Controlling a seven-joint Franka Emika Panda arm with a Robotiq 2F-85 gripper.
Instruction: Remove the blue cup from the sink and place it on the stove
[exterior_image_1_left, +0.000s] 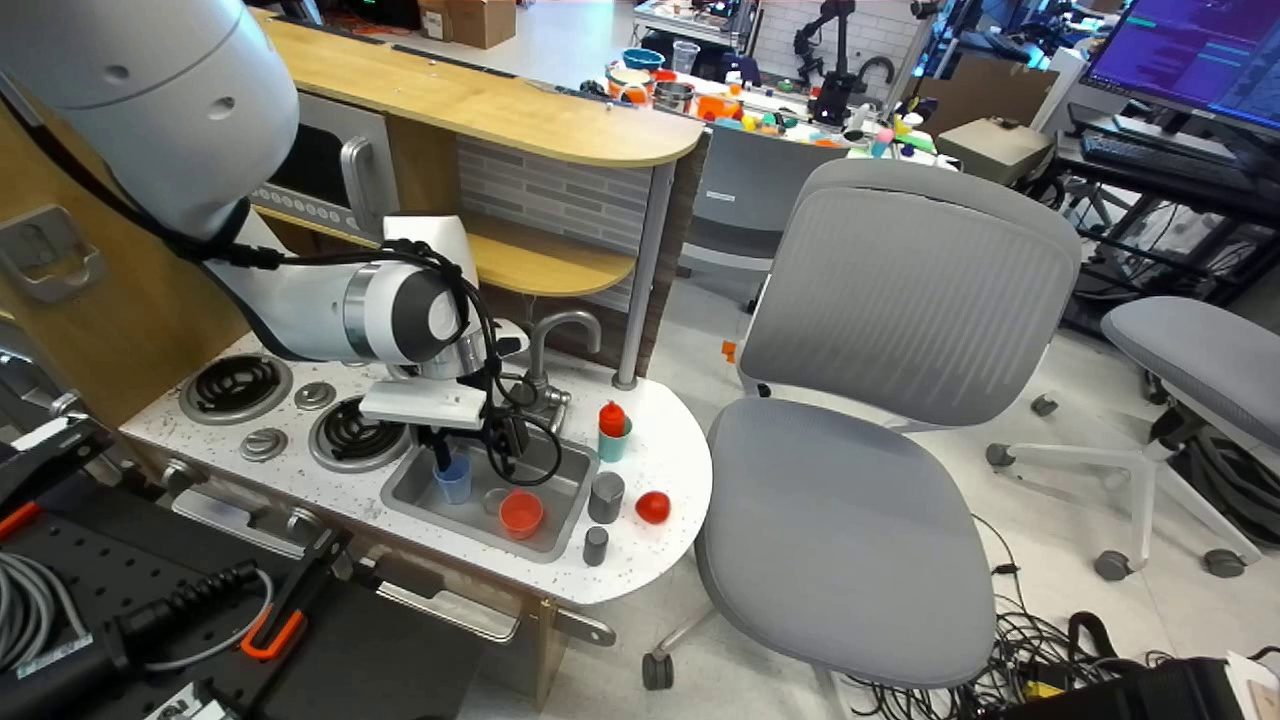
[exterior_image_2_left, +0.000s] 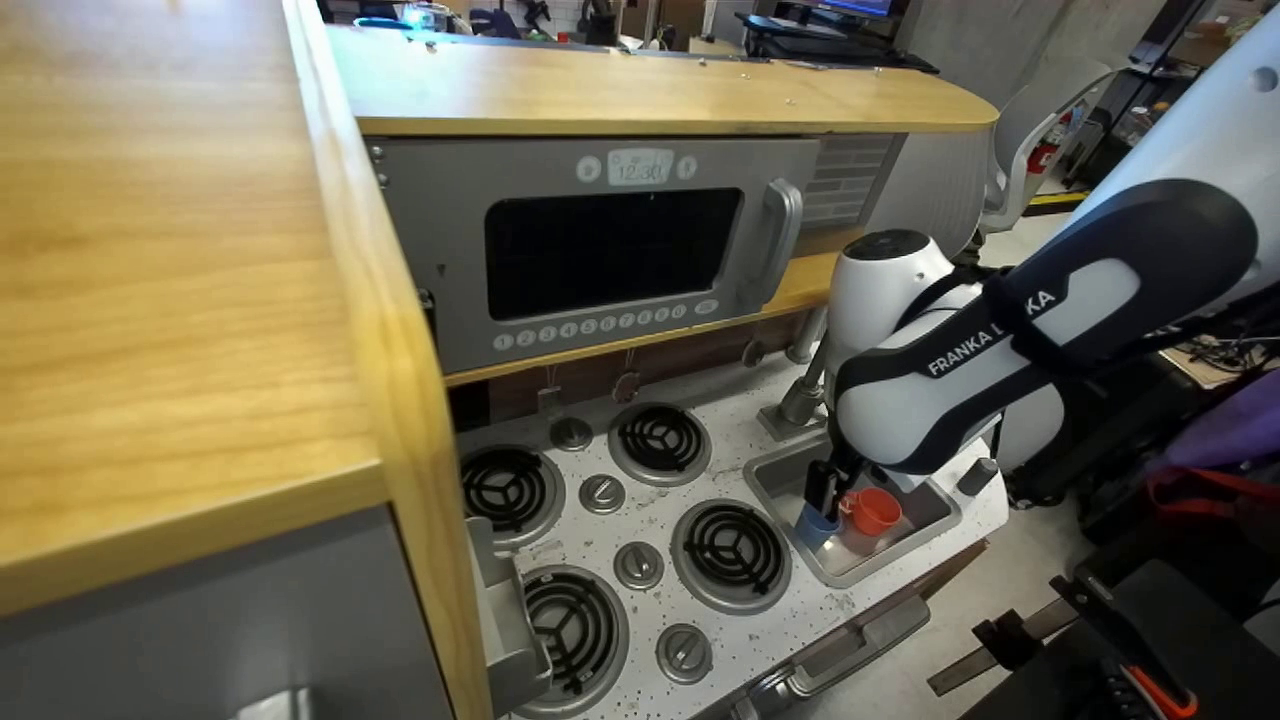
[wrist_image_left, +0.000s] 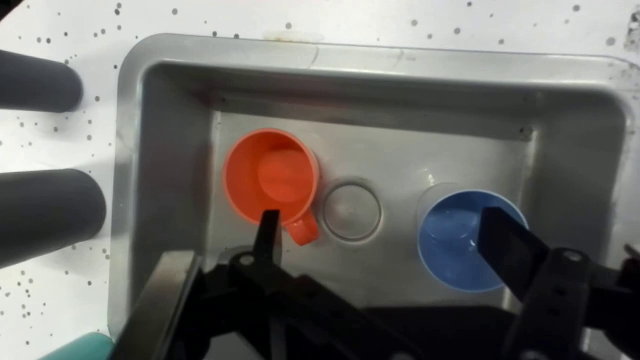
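Blue cup (wrist_image_left: 447, 245) sits mouth-up in the sink (wrist_image_left: 350, 57), stove (exterior_image_2_left: 735, 550) end, opp. the rounded edge of the counter (exterior_image_1_left: 672, 437). Gripper (wrist_image_left: 380, 215) spread; one finger (wrist_image_left: 510, 250) overlaps cup's mouth, can't tell if above or inside. Other finger (wrist_image_left: 267, 236) lines up w/ orange mug (wrist_image_left: 280, 175): closing cld snag its handle (wrist_image_left: 303, 230). One-wall pinch may tilt cup; too-low lift cld clip sink rim.

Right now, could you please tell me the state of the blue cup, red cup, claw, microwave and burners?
Blue cup: upright in the sink, not gripped
Red cup: upright in the sink, apart from the blue cup
Claw: open, gripping nothing
Microwave: shut
Burners: dark, no glow; knob settings unclear
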